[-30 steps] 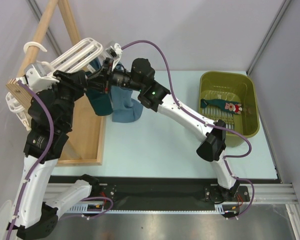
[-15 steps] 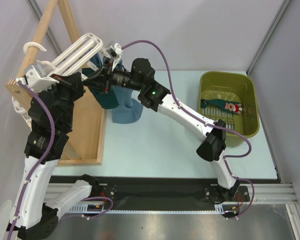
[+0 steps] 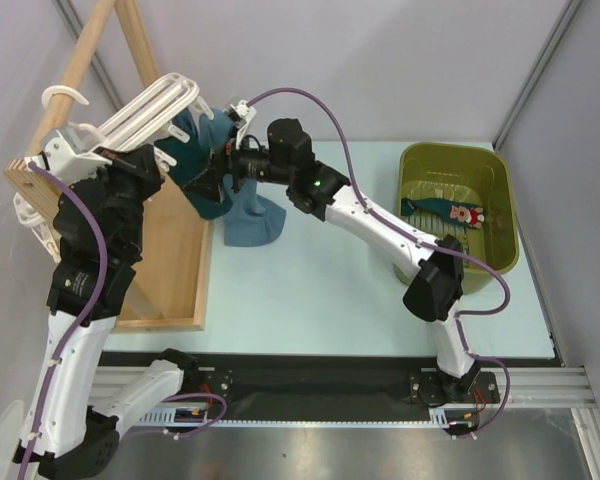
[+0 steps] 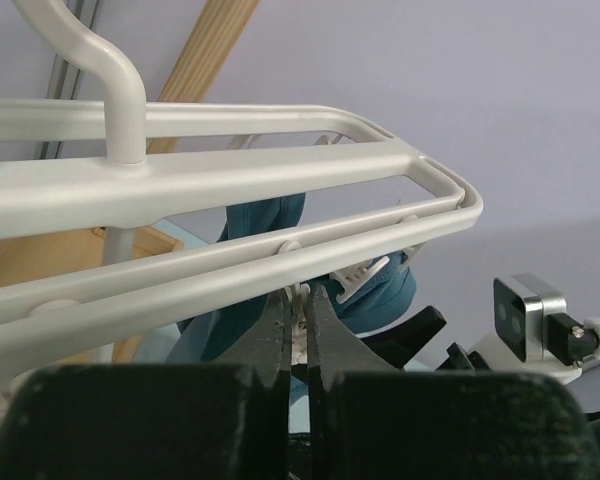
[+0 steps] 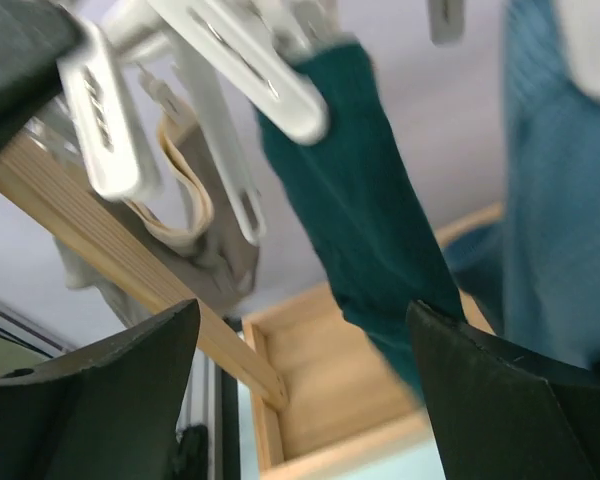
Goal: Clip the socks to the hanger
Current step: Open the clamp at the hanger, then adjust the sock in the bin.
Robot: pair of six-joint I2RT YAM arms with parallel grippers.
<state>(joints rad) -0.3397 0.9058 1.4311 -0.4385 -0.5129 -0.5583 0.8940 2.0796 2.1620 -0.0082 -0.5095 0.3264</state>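
Note:
The white hanger (image 3: 150, 105) hangs tilted from the wooden rack, its bars filling the left wrist view (image 4: 280, 175). My left gripper (image 3: 160, 160) (image 4: 298, 300) is shut on a small white clip under the hanger's bars. A dark teal sock (image 3: 205, 185) (image 5: 365, 220) hangs pinched in a white clip (image 5: 270, 70). Beside it hangs a steel-blue sock (image 3: 252, 215) (image 5: 560, 200). My right gripper (image 3: 218, 168) (image 5: 300, 380) stands open beside the lower part of the dark teal sock, which brushes past one finger (image 5: 520, 400). Another teal sock with a red-and-white motif (image 3: 445, 212) lies in the bin.
The wooden A-frame rack (image 3: 90, 60) (image 5: 110, 260) stands at the left on its wooden base (image 3: 175, 280). An olive-green bin (image 3: 480, 170) sits at the right of the pale blue table (image 3: 320, 290).
My right gripper has opened and let go of the dark teal sock, drawing back slightly. My left gripper has shut on the clip, and the hanger has tipped up a little.

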